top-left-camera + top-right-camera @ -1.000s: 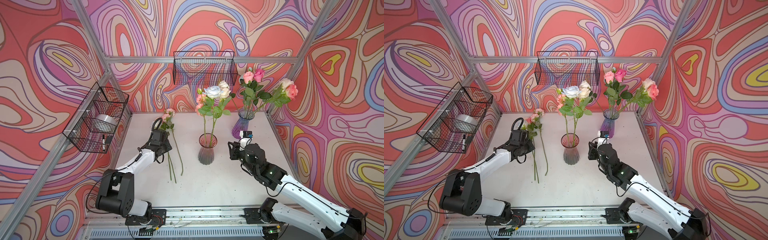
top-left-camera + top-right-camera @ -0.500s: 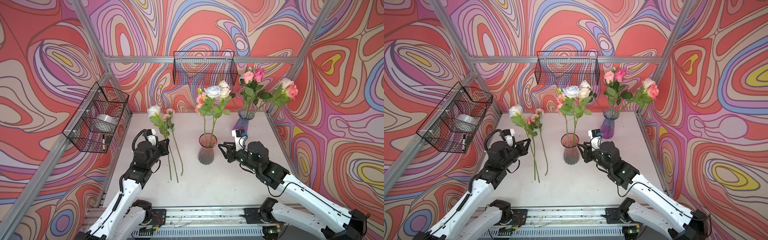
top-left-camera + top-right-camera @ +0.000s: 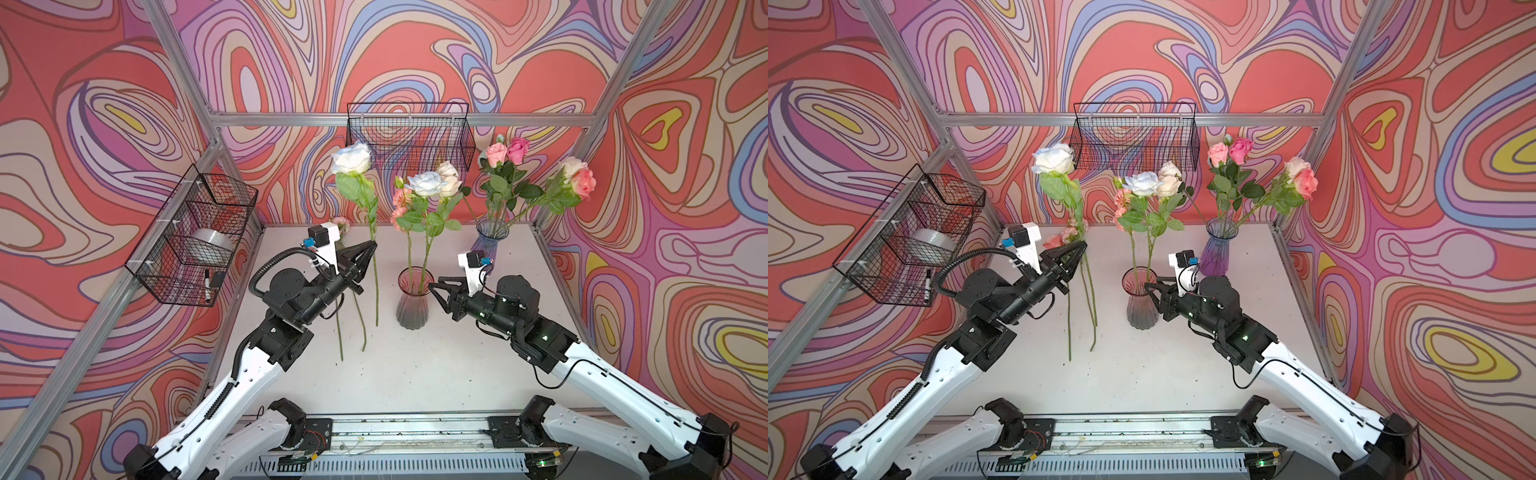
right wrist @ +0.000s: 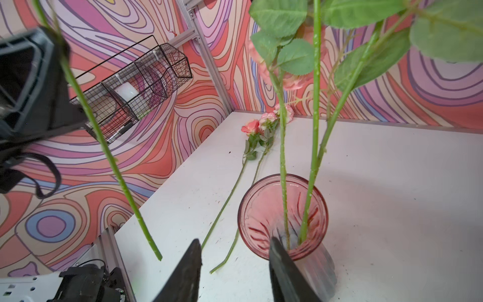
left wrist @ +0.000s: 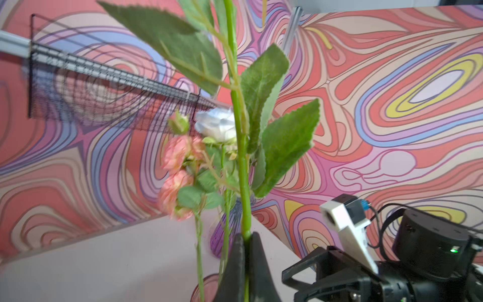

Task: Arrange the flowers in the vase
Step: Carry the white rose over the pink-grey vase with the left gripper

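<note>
Two grippers: left gripper point(image 3: 371, 246) pinched tight on the stem of the white rose point(image 3: 352, 158); right gripper point(image 4: 234, 241) with jaws apart and nothing between them, one tip just beside the rim of the pink vase point(image 3: 412, 309).
White rose: upright and lifted off the table point(image 3: 415, 374), bloom high, cut end hanging free. It is left of the pink vase, near but apart.
Pink vase: mid-table, upright, holding three stems point(image 4: 315, 117) with pale blue, cream and coral blooms.
Loose sprays point(image 4: 253, 127): two, lying flat with their blooms toward the far left corner and stems running to the near edge.
Purple vase point(image 3: 490, 249): near the far right corner, filled with pink roses.
Step in hand: carrying the white rose across to the pink vase, by my reading.
Next move calls for: bringing the cut end over the mouth, then lowering it between the standing stems. The right gripper looks placed to steady the vase.
Risk: leaves could snag the standing blooms, or the cut end could knock the rim.
</note>
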Controlling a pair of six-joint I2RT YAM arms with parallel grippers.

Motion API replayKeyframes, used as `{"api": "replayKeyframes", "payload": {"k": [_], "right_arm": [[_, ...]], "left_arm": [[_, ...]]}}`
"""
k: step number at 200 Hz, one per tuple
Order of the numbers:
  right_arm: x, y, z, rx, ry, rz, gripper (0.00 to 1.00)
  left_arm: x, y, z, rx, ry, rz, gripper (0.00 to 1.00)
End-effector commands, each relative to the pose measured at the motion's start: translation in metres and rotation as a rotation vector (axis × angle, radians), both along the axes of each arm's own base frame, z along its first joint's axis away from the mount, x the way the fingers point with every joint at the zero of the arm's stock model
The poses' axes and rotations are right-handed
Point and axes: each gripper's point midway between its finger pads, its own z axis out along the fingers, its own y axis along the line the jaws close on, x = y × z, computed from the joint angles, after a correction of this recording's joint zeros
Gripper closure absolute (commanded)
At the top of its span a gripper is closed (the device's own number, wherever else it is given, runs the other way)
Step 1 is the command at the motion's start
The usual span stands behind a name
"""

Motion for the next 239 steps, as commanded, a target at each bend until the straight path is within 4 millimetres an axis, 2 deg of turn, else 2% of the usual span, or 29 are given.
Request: {"api": "replayKeyframes", "payload": {"k": [1,13,28,49,65,89,127,162,190,224,239], "right_arm": [[0.015,-0.03,0.0,-0.003,-0.026,-0.187,0.56],[0.021,-0.043,-0.004,-0.015,-0.019,-0.266,0.56],[0.023,-0.053,-0.007,-0.014,-0.017,-0.324,0.56],[0.024,-0.056,-0.01,-0.019,-0.015,-0.342,0.55],[0.023,-0.057,-0.012,-0.025,-0.011,-0.344,0.55],[0.022,-0.06,-0.013,-0.035,-0.011,-0.351,0.55],[0.021,-0.064,-0.018,-0.05,-0.007,-0.363,0.55],[0.023,-0.059,-0.024,-0.05,0.004,-0.355,0.55],[0.026,-0.056,-0.026,-0.048,0.014,-0.35,0.55],[0.025,-0.058,-0.028,-0.05,0.02,-0.355,0.55],[0.025,-0.056,-0.028,-0.051,0.026,-0.348,0.55]], "left_arm": [[-0.008,-0.013,0.053,-0.033,-0.201,-0.004,1.0],[-0.008,-0.023,0.068,-0.059,-0.255,-0.013,1.0],[-0.004,-0.037,0.076,-0.056,-0.32,0.012,1.0],[0.002,-0.058,0.08,-0.054,-0.405,0.052,1.0],[0.014,-0.068,0.075,-0.047,-0.413,0.09,1.0],[0.033,-0.079,0.049,-0.02,-0.383,0.132,1.0],[0.047,-0.078,-0.004,-0.015,-0.278,0.176,1.0],[0.062,-0.061,-0.059,-0.066,-0.14,0.278,1.0],[0.065,-0.058,-0.086,-0.068,-0.083,0.31,1.0],[0.065,-0.06,-0.112,-0.045,-0.027,0.299,0.89],[0.066,-0.063,-0.123,-0.022,0.001,0.287,0.81]]}}
